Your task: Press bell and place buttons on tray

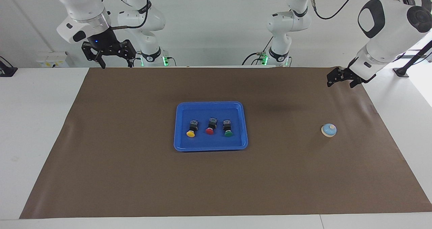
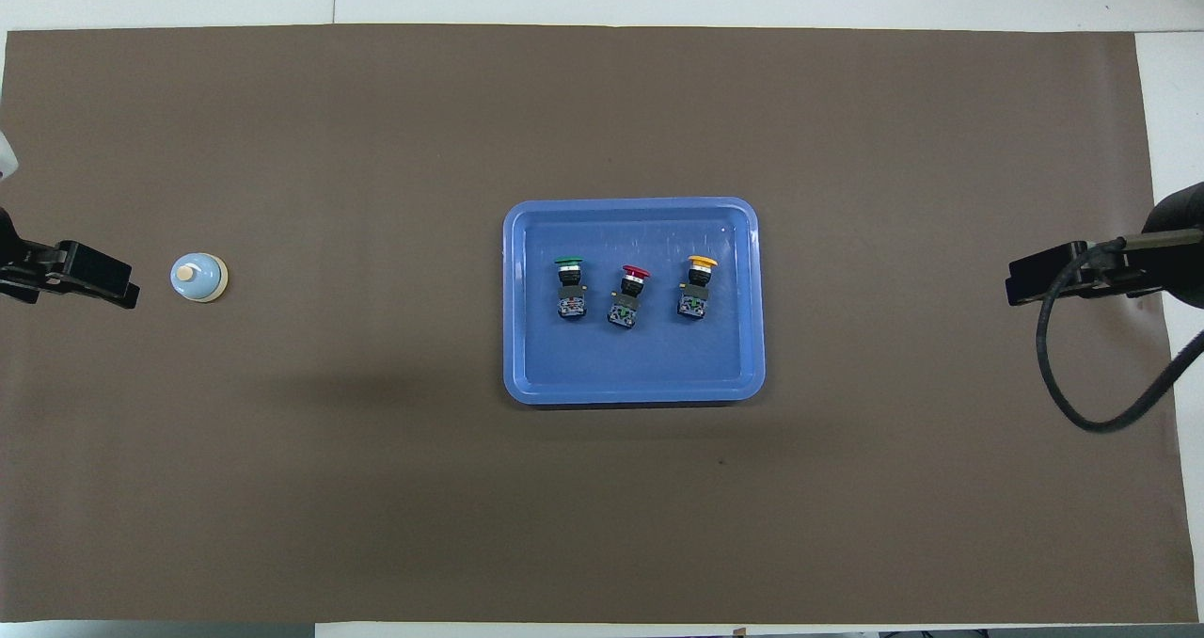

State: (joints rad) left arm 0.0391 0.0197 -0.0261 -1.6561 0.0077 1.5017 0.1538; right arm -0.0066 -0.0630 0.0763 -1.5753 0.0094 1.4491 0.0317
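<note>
The blue tray [image 1: 209,104] [image 2: 630,207] lies at the middle of the brown mat. Three buttons lie in it in a row, caps pointing away from the robots: yellow [image 1: 191,129] [image 2: 698,285], red [image 1: 210,127] [image 2: 628,295], green [image 1: 227,128] [image 2: 569,285]. The light-blue bell [image 1: 329,130] [image 2: 198,277] stands on the mat toward the left arm's end. My left gripper [image 1: 337,79] [image 2: 108,285] hangs raised over the mat's edge, apart from the bell. My right gripper [image 1: 116,65] [image 2: 1030,282] is open and empty, raised over the mat's edge at the right arm's end.
The brown mat [image 1: 135,175] covers most of the white table. A black cable [image 2: 1063,384] loops down from the right arm. A small grey box [image 1: 52,59] sits off the mat by the right arm's end.
</note>
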